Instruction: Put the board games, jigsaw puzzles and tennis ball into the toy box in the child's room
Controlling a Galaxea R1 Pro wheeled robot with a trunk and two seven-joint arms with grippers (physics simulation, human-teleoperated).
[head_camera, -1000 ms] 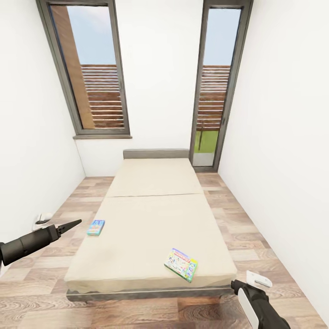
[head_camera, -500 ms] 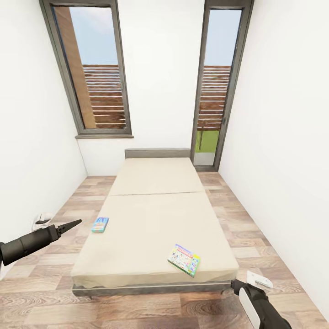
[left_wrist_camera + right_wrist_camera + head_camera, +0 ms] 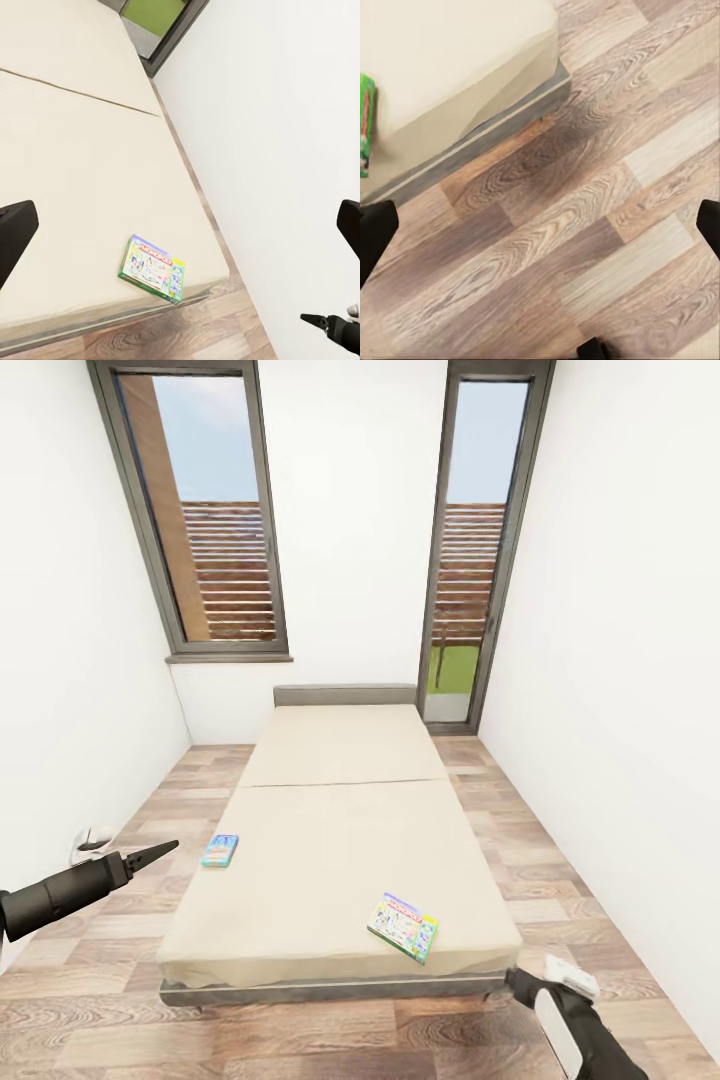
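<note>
Two board games lie on my bed (image 3: 340,830): the blue one (image 3: 219,850) at its left edge, the green-edged one (image 3: 402,926) near the foot's right corner. Both claws, left (image 3: 160,850) and right (image 3: 515,982), spread wide, empty.

Bright, even daylight enters through two tall windows (image 3: 205,510). Shadows are faint. Verticals splay toward the upper frame edges. Render slightly soft.
</note>
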